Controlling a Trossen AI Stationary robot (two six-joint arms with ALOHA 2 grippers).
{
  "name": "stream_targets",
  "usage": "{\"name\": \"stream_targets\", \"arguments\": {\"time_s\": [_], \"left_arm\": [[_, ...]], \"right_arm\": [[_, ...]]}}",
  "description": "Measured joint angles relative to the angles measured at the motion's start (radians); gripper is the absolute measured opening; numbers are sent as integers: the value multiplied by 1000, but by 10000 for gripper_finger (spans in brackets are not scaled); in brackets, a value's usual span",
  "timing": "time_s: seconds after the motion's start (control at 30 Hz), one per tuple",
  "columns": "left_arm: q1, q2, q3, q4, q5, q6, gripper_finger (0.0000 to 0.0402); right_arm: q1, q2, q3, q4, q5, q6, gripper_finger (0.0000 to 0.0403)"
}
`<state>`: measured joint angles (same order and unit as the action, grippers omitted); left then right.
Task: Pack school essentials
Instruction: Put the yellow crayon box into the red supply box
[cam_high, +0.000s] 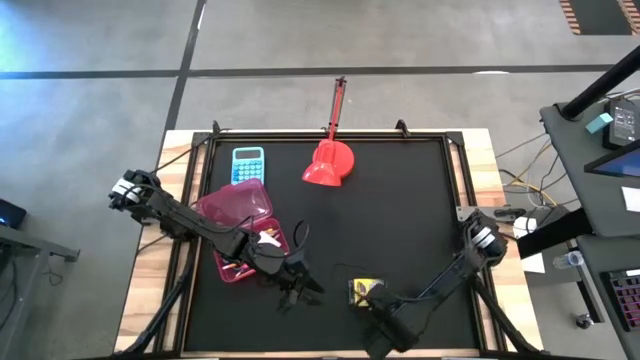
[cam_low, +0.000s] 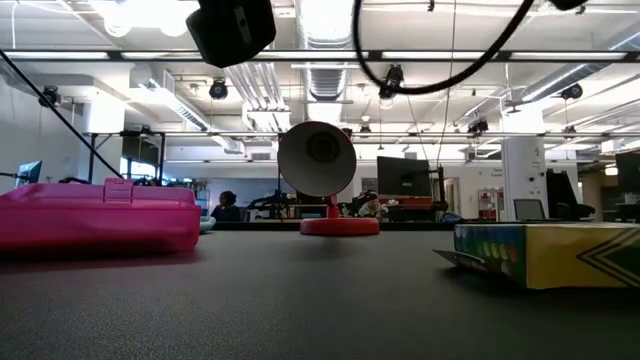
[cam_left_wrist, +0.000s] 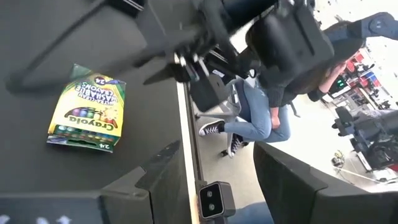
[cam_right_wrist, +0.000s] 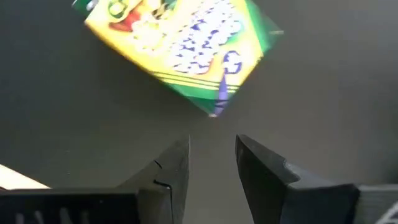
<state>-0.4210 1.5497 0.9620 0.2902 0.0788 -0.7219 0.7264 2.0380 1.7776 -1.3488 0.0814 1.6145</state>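
The black table (cam_high: 400, 230) carries everything. The pink case (cam_high: 240, 220), lying open at about eight o'clock from the table's middle, is the largest task piece: hard plastic by the look of it, stiff and probably light, and already holding a few pens. The left gripper (cam_high: 290, 285) hangs just beside its lower corner, jaws spread wide, holding nothing.

The crayon box (cam_high: 365, 291) lies flat on the mat at about six o'clock, well apart from the case. It looks like thin cardboard, light and easily crushed, with a glossy skin that may slip; my judgement is to pinch it across its narrow width, gently. The right gripper (cam_right_wrist: 211, 165) sits just short of the box's near corner, fingers partly open with a narrow gap, not touching it and empty.

The box front reads "Crayola" (cam_left_wrist: 93, 123), with "24" at one corner; a smaller line above looks like "washable crayons", though I cannot be certain. No writing is legible on the blue calculator (cam_high: 248, 164) or the red desk lamp (cam_high: 330, 165) at twelve o'clock.
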Motion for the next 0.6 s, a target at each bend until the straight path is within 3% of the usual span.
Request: {"name": "stream_targets", "arguments": {"time_s": [0.13, 0.3, 0.6], "left_arm": [[0, 0, 0, 0, 0, -2, 180], [-1, 0, 0, 1, 8, -4, 180], [-5, -10, -1, 0, 7, -5, 180]], "right_arm": [[-15, -90, -113, 61, -2, 56, 118], [-35, -203, -339, 416, 5, 137, 118], [-38, -284, -498, 461, 50, 279, 118]]}}
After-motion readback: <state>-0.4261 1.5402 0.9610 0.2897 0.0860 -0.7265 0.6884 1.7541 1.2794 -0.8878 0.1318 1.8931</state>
